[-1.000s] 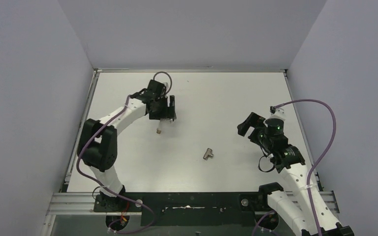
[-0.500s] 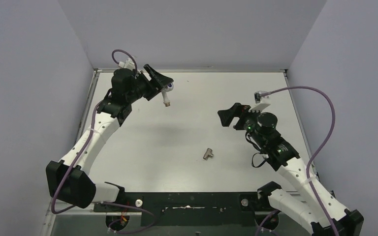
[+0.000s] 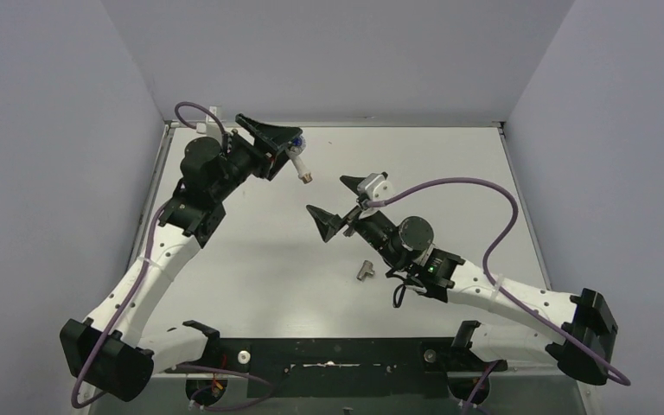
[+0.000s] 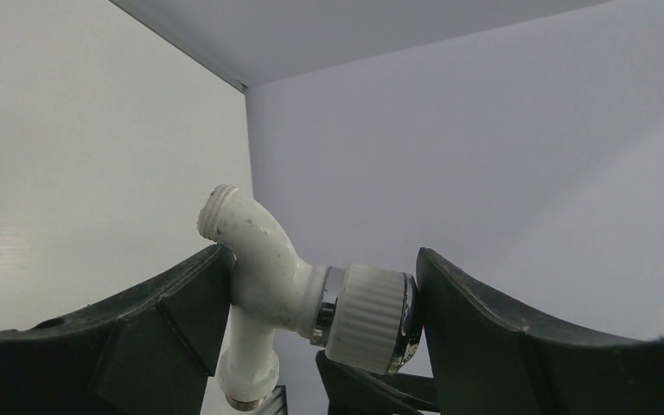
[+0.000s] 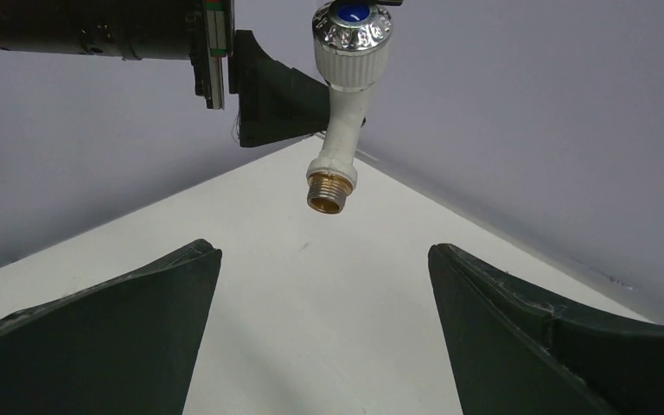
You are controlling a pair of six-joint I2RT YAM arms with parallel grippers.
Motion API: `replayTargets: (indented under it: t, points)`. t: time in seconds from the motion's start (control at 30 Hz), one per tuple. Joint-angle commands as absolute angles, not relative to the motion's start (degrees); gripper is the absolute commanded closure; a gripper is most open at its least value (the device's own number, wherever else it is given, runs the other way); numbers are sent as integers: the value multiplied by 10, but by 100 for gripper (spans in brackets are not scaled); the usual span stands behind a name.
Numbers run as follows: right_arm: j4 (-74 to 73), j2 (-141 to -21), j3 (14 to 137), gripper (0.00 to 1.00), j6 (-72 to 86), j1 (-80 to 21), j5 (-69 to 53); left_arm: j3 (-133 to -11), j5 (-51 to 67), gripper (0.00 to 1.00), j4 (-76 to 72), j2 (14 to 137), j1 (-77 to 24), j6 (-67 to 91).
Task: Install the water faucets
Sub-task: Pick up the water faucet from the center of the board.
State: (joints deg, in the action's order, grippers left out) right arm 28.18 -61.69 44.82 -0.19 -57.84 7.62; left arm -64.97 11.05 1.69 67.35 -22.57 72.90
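The white tap body (image 3: 297,161) hangs in the air above the far-left part of the table (image 3: 450,164). The left gripper (image 4: 322,259) clamps it between the face of its chrome knob (image 5: 352,30) and the bend of its body. Its brass threaded end (image 5: 326,192) points down and to the right. The small grey metal fitting (image 3: 365,271) lies untouched on the table near the middle, close by the right arm. The right gripper (image 3: 346,201) has its jaws spread wide and empty, aimed at the tap from a short way off. The step in hand looks like passing the tap to the right gripper. Next, the right gripper probably has to close on the tap and take it from the left one.
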Motion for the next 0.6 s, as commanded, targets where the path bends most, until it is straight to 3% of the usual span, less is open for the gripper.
replayTargets:
  t: [0.0,0.57]
  points:
    - [416,-653,491,5,-100,-586,78,-641,108,99,-69,641,-231,792]
    - [445,-756,566,22,-158,-581,70,-606,114,100,-87,604,-236,836]
